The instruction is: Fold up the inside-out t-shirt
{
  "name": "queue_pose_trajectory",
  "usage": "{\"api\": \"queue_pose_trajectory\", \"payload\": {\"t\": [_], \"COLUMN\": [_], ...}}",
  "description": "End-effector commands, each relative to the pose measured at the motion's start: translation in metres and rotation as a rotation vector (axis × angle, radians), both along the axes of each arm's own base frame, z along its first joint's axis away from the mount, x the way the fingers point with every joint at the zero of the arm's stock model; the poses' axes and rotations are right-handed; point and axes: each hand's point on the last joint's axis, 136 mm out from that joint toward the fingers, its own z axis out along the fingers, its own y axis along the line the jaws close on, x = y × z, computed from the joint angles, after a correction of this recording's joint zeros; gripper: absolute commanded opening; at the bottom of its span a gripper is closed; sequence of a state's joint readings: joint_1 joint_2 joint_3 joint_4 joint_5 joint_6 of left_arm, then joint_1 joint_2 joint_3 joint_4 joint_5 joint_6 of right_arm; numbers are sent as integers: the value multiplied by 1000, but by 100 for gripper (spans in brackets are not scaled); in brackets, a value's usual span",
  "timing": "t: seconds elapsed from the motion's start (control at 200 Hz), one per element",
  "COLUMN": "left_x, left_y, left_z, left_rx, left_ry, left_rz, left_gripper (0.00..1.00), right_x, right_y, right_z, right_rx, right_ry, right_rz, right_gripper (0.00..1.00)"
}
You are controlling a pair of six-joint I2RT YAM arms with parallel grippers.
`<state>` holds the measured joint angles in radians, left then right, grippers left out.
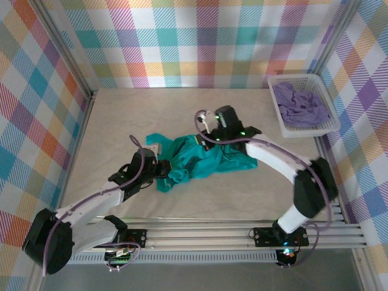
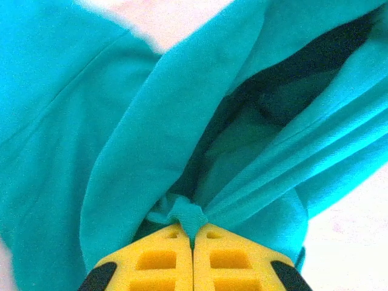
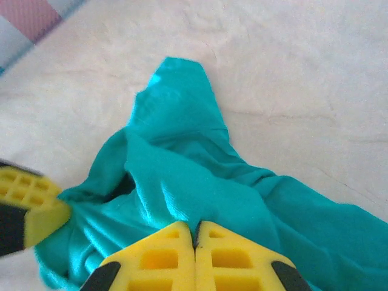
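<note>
Yellow fingers (image 2: 157, 260) of the left gripper (image 2: 193, 233) are pressed together, and a small nub of teal cloth is pinched between their tips. From that pinch the t-shirt (image 2: 151, 139) fans upward in thick folds, with a dark hollow between two of them and taut pleats running off to the right.

The right gripper (image 3: 195, 231) is likewise closed. Its two yellow fingers (image 3: 230, 260) meet on a ridge of the same teal fabric, which rises beyond them to a peaked fold. In this wrist view a yellow finger of the left gripper (image 3: 30, 206) touches the cloth at the left edge.

From above, the t-shirt (image 1: 200, 159) lies as a crumpled heap about the middle of the bench (image 1: 242, 194), a little toward its near edge. The left gripper (image 1: 159, 167) holds the heap's left, near end. The right gripper (image 1: 209, 130) bites its far side, so the cloth bunches between the two.

Well apart, in the bench's far right corner, a white basket (image 1: 312, 131) holds a lavender garment (image 1: 298, 104).
</note>
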<state>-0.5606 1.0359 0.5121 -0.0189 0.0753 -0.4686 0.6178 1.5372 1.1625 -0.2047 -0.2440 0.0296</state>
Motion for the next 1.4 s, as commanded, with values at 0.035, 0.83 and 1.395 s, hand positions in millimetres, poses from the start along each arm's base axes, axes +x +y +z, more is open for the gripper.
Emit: {"api": "queue_pose_trajectory", "payload": {"t": [0.035,0.83,1.395], "left_x": [-22,47,-9], "left_y": [-37,-58,-115], "left_z": [5,-52,38], "left_rx": [-76,557,-153], "left_ry": [-58,-31,176], "left_rz": [-248,-283,-570], "left_gripper": [2,63,0], "right_x": [-27,-78,-88], "right_y": [-28,-62,-57], "right_z": [-8,-71,-27], "right_rx": [59,41,-44], "right_ry": [27,148,-135], "right_rz": [-33,-75,-8], "right_gripper": [0,0,60]}}
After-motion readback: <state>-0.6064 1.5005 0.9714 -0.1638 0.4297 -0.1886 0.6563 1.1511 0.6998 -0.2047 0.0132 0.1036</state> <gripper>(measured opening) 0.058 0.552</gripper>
